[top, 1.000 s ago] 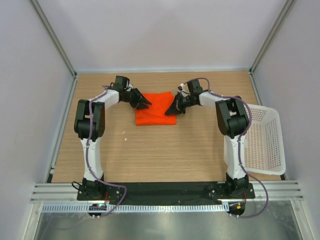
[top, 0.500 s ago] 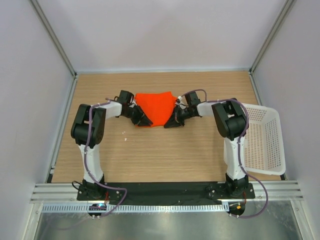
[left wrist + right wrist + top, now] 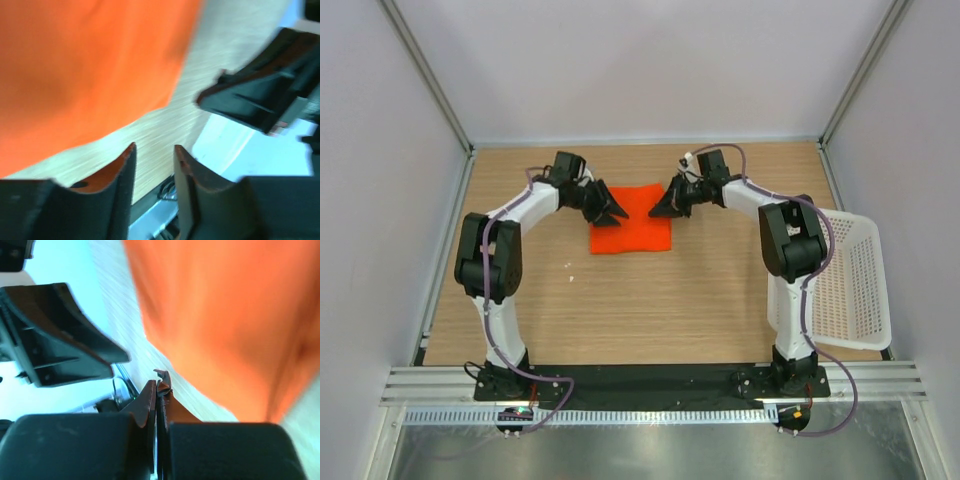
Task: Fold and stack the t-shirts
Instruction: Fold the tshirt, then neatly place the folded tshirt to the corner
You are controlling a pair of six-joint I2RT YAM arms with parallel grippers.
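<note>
The orange-red t-shirt (image 3: 632,220) lies folded in a flat rectangle on the wooden table, in the far middle. My left gripper (image 3: 611,209) hovers over its middle, left of centre. In the left wrist view the gripper (image 3: 154,149) is open and empty, with the t-shirt (image 3: 90,65) ahead of it. My right gripper (image 3: 660,206) is over its middle, right of centre. In the right wrist view it (image 3: 157,386) is shut on nothing, and the t-shirt (image 3: 225,315) lies beyond bare wood.
A white lattice basket (image 3: 852,285) stands at the right edge of the table, beside the right arm. Grey walls close the table on three sides. Each wrist view shows the other gripper opposite, the right one (image 3: 260,95) and the left one (image 3: 60,335).
Half a second ago both grippers were at the shirt's near side with the cloth bunched between them. Both have moved back over its middle, and the shirt lies flat.
</note>
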